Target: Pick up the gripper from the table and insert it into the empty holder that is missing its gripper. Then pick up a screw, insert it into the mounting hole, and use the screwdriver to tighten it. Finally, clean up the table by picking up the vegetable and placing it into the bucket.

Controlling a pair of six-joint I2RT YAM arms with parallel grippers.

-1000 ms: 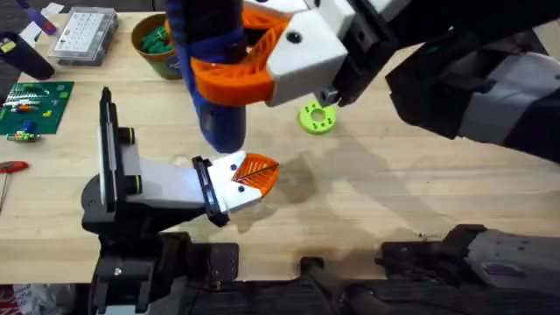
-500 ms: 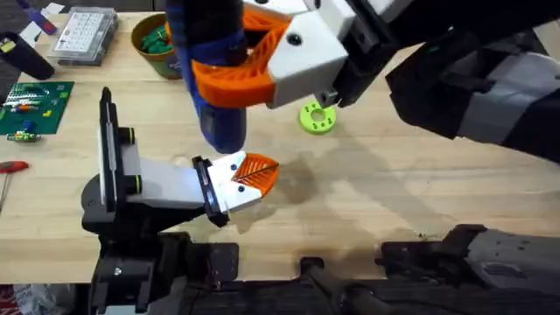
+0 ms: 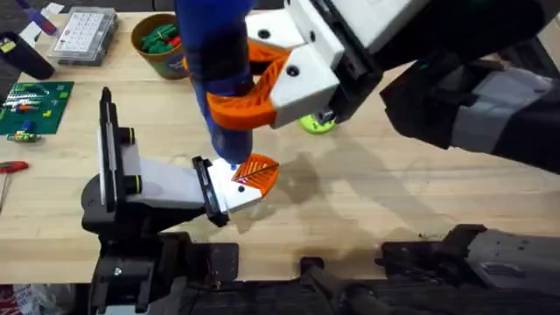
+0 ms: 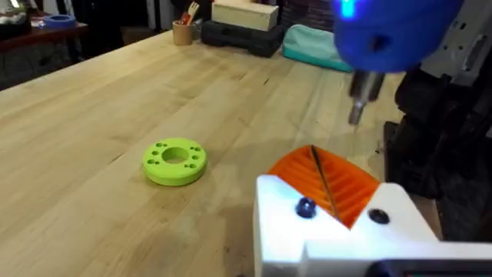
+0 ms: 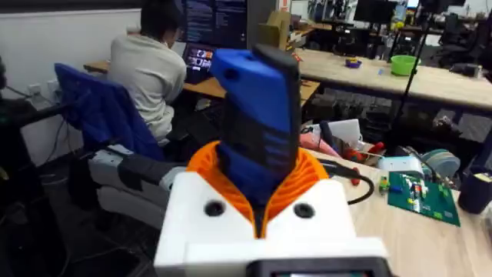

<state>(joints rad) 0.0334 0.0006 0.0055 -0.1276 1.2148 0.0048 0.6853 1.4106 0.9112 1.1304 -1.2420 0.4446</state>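
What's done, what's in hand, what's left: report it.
Done: the gripper sits in the holder. In hand: the right end effector grips the screwdriver, tip poised at the gripper's white block. Left: tightening the screw. Whether the vegetable is in the bucket cannot be told.

A lime-green ring with holes (image 4: 175, 161) lay flat on the wooden table (image 4: 115, 100). Near it stood the gripper (image 4: 327, 183), its orange ribbed finger rising from a white block with two dark screw holes. The blue screwdriver (image 4: 392, 35) hung above, its metal tip pointing down, apart from the finger.
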